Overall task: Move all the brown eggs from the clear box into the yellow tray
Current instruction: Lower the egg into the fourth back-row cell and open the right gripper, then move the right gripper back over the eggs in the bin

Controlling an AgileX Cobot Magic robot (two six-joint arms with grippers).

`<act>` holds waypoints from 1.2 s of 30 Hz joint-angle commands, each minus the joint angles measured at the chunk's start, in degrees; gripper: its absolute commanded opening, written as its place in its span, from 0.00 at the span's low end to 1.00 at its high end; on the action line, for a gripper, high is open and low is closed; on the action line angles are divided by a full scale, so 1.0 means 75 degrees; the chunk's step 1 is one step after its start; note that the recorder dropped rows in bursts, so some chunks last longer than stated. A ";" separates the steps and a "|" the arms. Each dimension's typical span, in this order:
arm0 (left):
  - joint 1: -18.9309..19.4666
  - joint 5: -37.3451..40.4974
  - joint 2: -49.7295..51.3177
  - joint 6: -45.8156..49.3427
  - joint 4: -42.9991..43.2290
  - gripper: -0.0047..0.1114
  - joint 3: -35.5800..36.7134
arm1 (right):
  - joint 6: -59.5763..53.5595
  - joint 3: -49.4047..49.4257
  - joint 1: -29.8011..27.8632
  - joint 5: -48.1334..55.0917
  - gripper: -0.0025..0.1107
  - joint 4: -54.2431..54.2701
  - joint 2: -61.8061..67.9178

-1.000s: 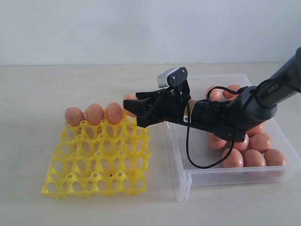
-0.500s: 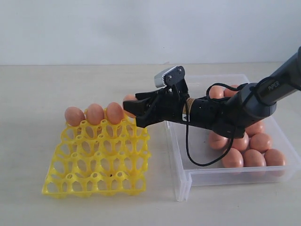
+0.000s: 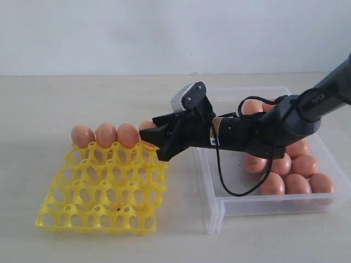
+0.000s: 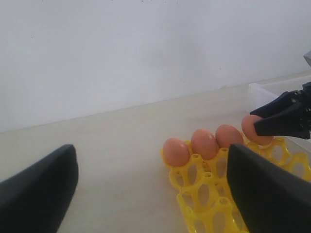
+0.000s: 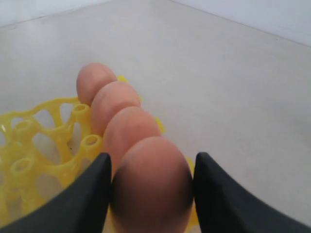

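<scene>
The right pincer is clenched on a single brown egg. From its own wrist camera we see the two black fingers pressed one to each side of the shell. It holds that egg at the corner cup of the yellow tray nearest the clear box. This is the end of the row along the tray's side that faces the desk's edge by the wall. The egg already sits in the cup.

Three more eggs fill the rest of that row, lined up and touching one another. The tray lies on the desk just beside the box.

Inside the box a cluster of loose eggs lies around and under the reaching arm. The arm hides some of them, so we give no count.

The left pincer hangs released, its dark fingers spread wide. It looks across the desk at the tray's row of eggs from the side away from the box.
</scene>
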 commanded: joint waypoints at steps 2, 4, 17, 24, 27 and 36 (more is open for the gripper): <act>-0.0050 -0.0004 -0.0030 -0.0060 -0.0050 0.71 0.0031 | 0.0276 0.0107 -0.0070 0.0520 0.12 0.0137 0.0177; -0.0050 -0.0004 -0.0030 -0.0060 -0.0050 0.71 0.0031 | 0.0257 0.0107 -0.0070 0.0482 0.24 0.0122 0.0177; -0.0050 -0.0004 -0.0030 -0.0060 -0.0050 0.71 0.0031 | 0.0188 0.0107 -0.0070 0.0793 0.53 0.0107 0.0177; -0.0050 -0.0004 -0.0030 -0.0060 -0.0050 0.71 0.0031 | 0.0357 0.0107 -0.0070 0.0242 0.52 0.0122 -0.0700; -0.0050 -0.0004 -0.0030 -0.0060 -0.0050 0.71 0.0031 | 0.0637 0.0171 -0.0070 0.0240 0.52 0.0051 -0.1525; -0.0050 -0.0004 -0.0030 -0.0060 -0.0050 0.71 0.0031 | 0.4165 0.0950 -0.0070 0.2017 0.52 -0.3178 -0.4172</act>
